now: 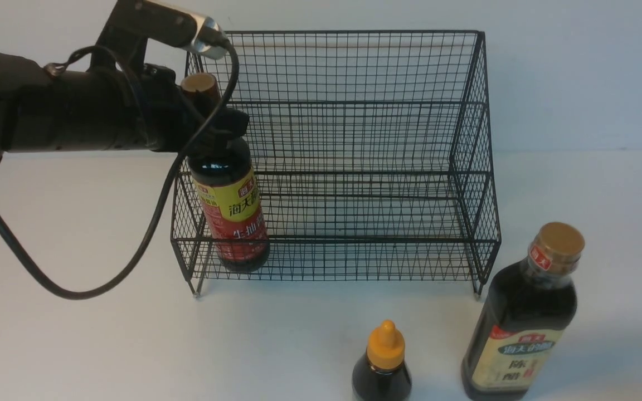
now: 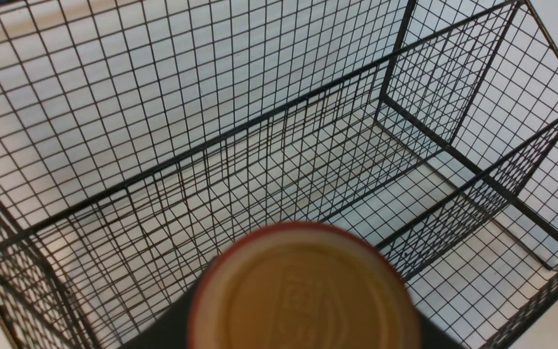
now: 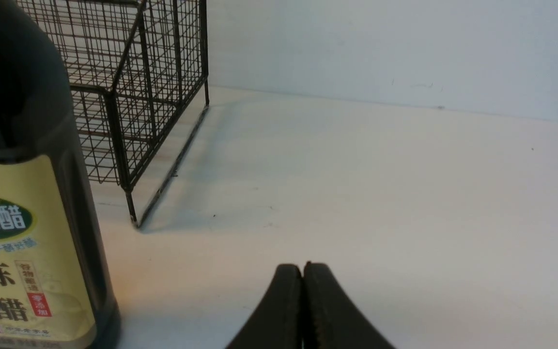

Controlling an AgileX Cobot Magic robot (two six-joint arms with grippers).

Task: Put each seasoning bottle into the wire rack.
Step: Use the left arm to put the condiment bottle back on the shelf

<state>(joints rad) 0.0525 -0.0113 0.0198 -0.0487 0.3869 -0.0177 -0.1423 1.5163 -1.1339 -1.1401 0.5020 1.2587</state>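
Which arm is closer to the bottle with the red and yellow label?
Left. The left end effector grips the red-yellow bottle by its neck in the wire rack; the right end effector, shut, is by the cream-label bottle.

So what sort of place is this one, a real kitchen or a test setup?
Probably a lab test bench, not a kitchen: a plain white table against a blank wall, with a black wire rack and three staged props: the red-yellow labelled bottle, the orange-capped bottle and the gold-capped bottle.
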